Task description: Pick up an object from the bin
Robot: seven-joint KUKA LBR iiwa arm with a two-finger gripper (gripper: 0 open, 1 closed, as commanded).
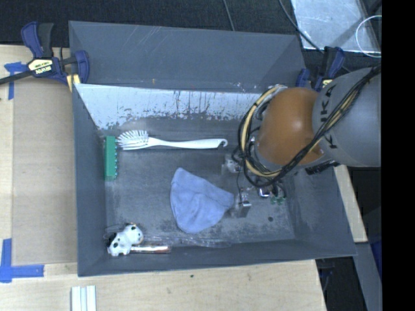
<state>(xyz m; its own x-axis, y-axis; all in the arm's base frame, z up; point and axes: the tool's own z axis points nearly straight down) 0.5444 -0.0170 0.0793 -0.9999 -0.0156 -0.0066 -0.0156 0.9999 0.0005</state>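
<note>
Grey metal bin (pixel 91 173) is sitting scuffed; gripper (pixel 242 201) is hovering at right edge of crumpled blue cloth (pixel 194 203), grip state indeterminable from here. Pinching a raised fold advised.

I see my gripper (pixel 242 198) low in the grey bin (pixel 91 193), right of centre, at the right edge of a crumpled blue cloth (pixel 194 203). A white long-handled brush (pixel 172 142) lies across the back. A green block (pixel 111 157) sits along the left wall, near the bristles. A small white toy (pixel 124 240) is in the front-left corner, with a reddish stick (pixel 150 248) beside it.
</note>
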